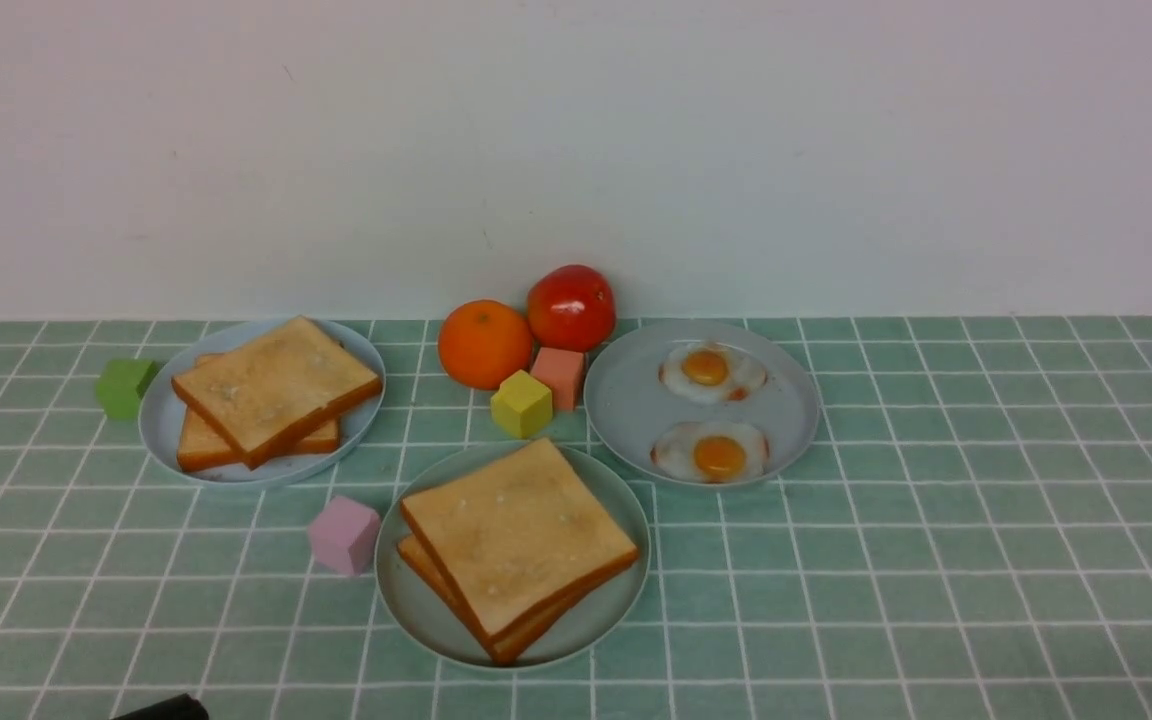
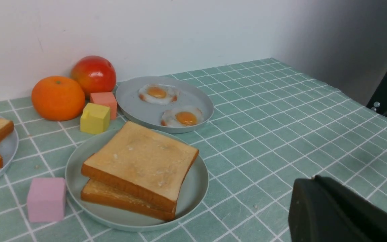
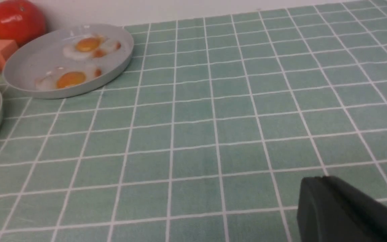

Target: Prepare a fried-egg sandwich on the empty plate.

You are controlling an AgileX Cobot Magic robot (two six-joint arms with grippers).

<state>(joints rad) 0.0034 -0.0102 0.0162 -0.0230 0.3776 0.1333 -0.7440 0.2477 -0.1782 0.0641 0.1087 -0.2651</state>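
Two golden-brown toast slices [image 1: 516, 535] lie stacked, slightly askew, on the pale mint-green plate [image 1: 406, 600] at the front middle; the same stack [image 2: 143, 161] shows in the left wrist view. What lies between the slices is hidden. Two fried eggs [image 1: 714, 372] [image 1: 711, 452] lie on a grey-blue plate [image 1: 626, 400] behind and to the right. My left gripper [image 2: 314, 179] is shut and holds nothing, high over the cloth right of the sandwich plate [image 2: 193, 188]. My right gripper [image 3: 321, 179] is shut and holds nothing, over bare cloth far from the egg plate [image 3: 119, 67].
Another grey-blue plate [image 1: 161, 420] at the left holds two more toast slices [image 1: 271, 385]. An orange [image 1: 484, 343], a red fruit [image 1: 571, 307], and yellow [image 1: 521, 403] and salmon [image 1: 561, 375] cubes stand between the plates. A pink cube [image 1: 343, 534] and green cube [image 1: 123, 387] sit at the left.
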